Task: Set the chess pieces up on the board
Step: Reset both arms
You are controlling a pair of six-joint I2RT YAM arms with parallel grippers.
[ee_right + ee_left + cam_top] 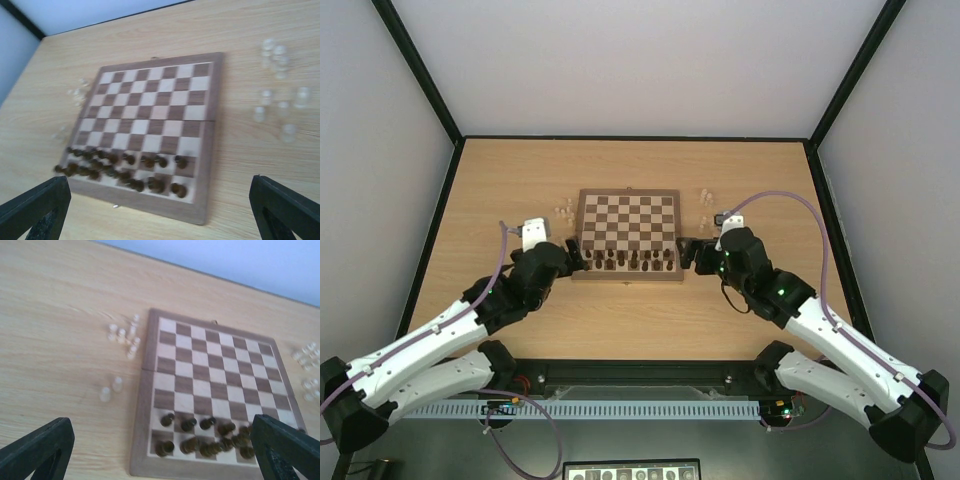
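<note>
The board [628, 215] is lying flat at the centre of the table [500, 180]. The dark chess pieces [633, 261] are standing in its two nearest rows, along the 6 o'clock edge, with several crowding one another. The cream chess pieces [563, 211] are sitting off the board on the tabletop. One cluster is lying at 10 o'clock from the board's centre, near the left border. A second cluster [705, 196] is lying at 2 o'clock, near the right border.

The left gripper [576, 254] is sitting at 8 o'clock, just beside the near-left corner. Its jaws are standing spread wide and gripping nothing. The right gripper [686, 253] is sitting at 4 o'clock, just beside the near-right corner, likewise released and empty. In the left wrist view its fingers [40, 447] are flanking the dark rows without touching any piece.
</note>
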